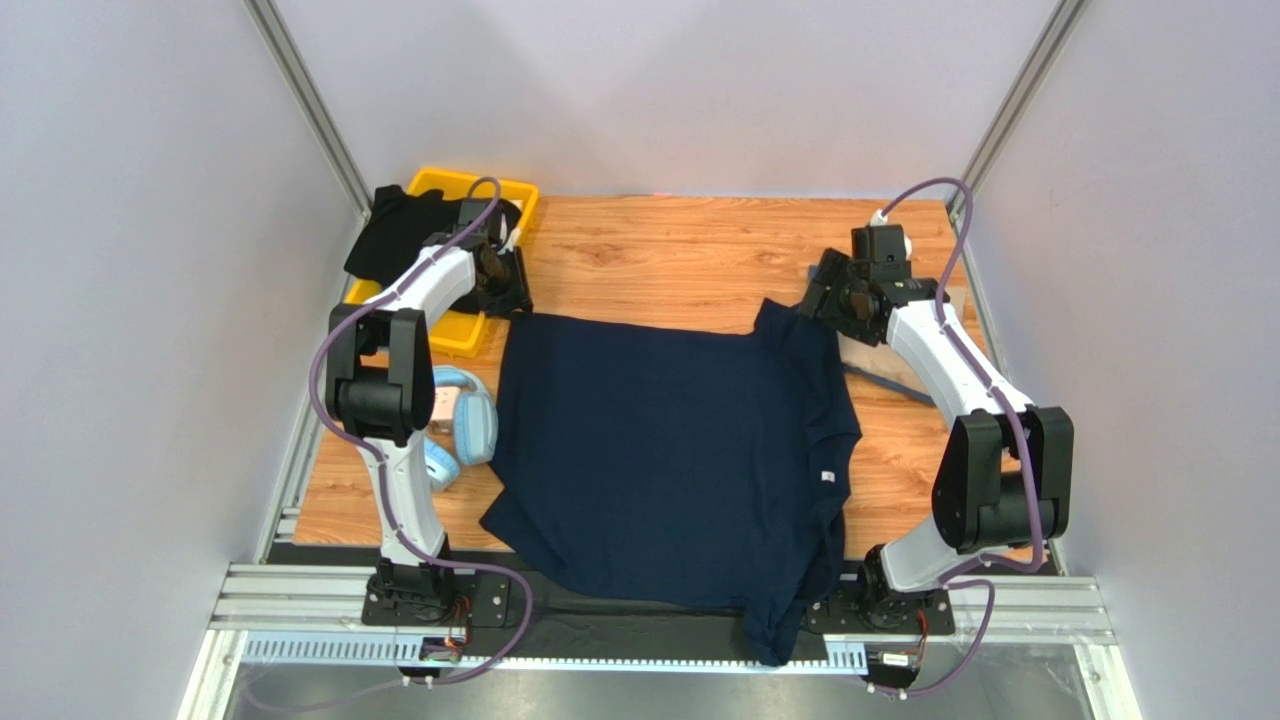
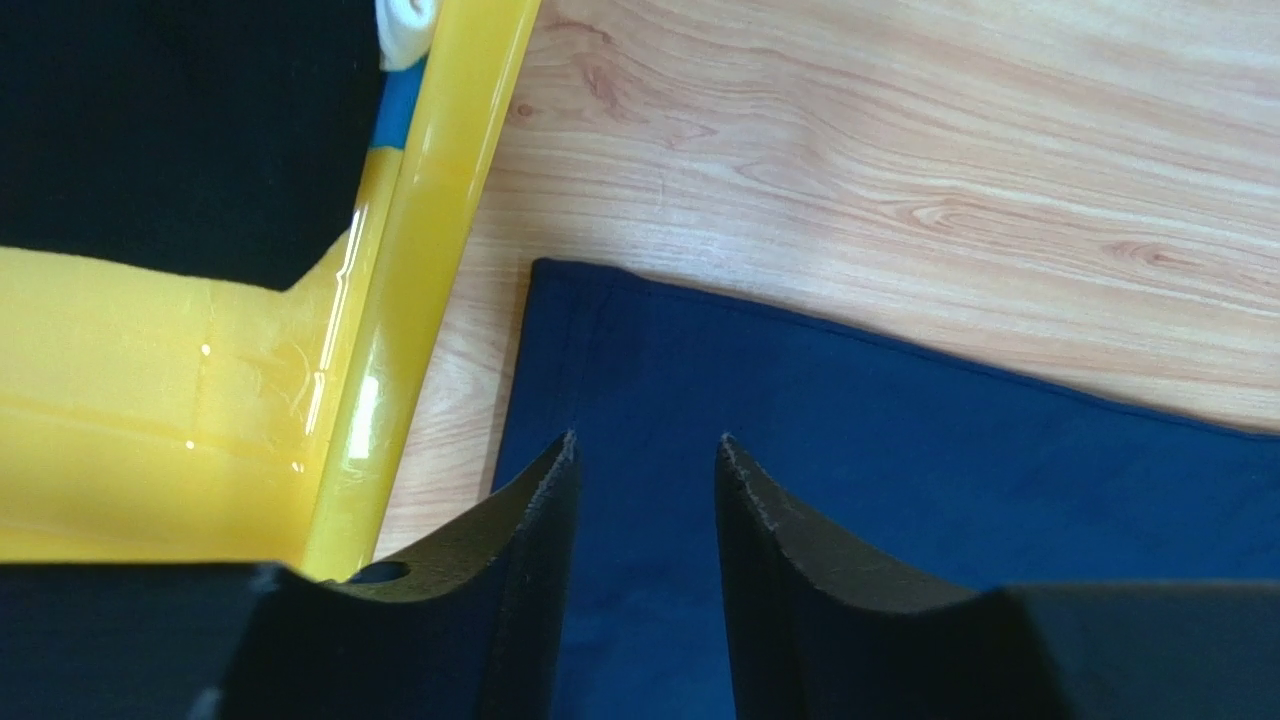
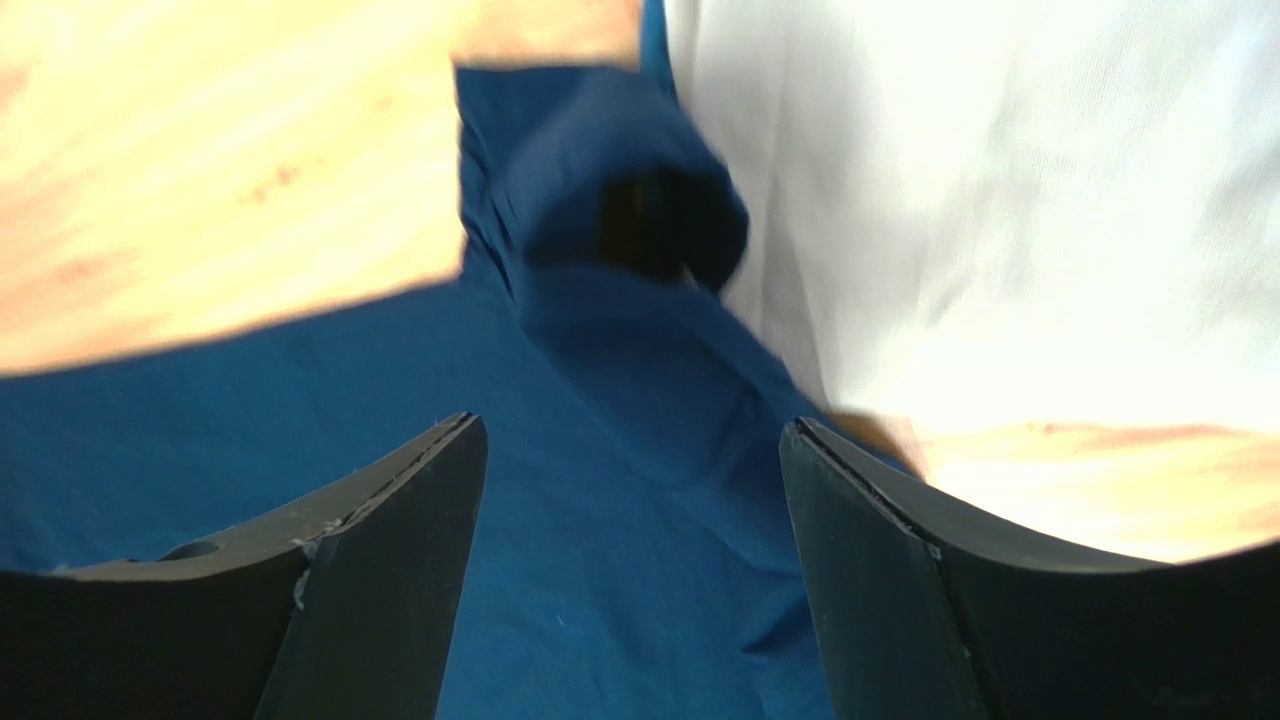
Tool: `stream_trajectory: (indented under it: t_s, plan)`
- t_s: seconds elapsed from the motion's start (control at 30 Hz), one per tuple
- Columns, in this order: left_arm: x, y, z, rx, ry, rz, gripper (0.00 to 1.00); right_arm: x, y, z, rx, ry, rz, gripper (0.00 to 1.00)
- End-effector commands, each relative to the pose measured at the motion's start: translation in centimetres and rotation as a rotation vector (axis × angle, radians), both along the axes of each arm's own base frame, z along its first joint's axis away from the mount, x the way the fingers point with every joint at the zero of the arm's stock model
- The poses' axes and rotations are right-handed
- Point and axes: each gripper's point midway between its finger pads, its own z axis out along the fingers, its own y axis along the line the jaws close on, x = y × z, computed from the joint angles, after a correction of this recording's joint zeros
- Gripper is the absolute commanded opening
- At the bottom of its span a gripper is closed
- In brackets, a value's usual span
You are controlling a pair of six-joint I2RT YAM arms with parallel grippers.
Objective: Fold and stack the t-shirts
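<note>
The dark navy cloth t-shirt (image 1: 661, 450) is lying spread on the wooden table (image 1: 676, 255), ready for folding, I'd say. The left gripper (image 2: 646, 450) and right gripper (image 3: 631, 428) are hovering over its far corners, jaws apart, gripping nothing. Next they're needing to pinch those corners and fold them over.

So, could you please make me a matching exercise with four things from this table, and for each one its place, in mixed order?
Things:
1. navy t-shirt
2. black t-shirt
3. light blue headphones
4. yellow bin

Places:
A. lying in the bin and hanging over its rim
B. standing at the far left corner of the table
C. spread out across the middle of the table, one part hanging over the near edge
D. at the left edge of the table, nearer than the bin

Pairs: 1-C, 2-A, 3-D, 4-B
</note>
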Motion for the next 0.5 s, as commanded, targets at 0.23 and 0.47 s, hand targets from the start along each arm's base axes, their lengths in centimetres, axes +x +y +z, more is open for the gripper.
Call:
stream_trajectory:
  t_s: [0.23, 0.47]
  plan:
    - [0.5, -0.2, 1.1, -0.008, -0.029, -0.021, 0.47, 5.8, -0.6, 3.6, -0.038, -0.108, -0.041, 0.77]
    - [0.5, -0.4, 0.6, -0.008, -0.016, -0.031, 0.47, 5.9, -0.8, 2.4, -0.050, -0.048, -0.050, 0.77]
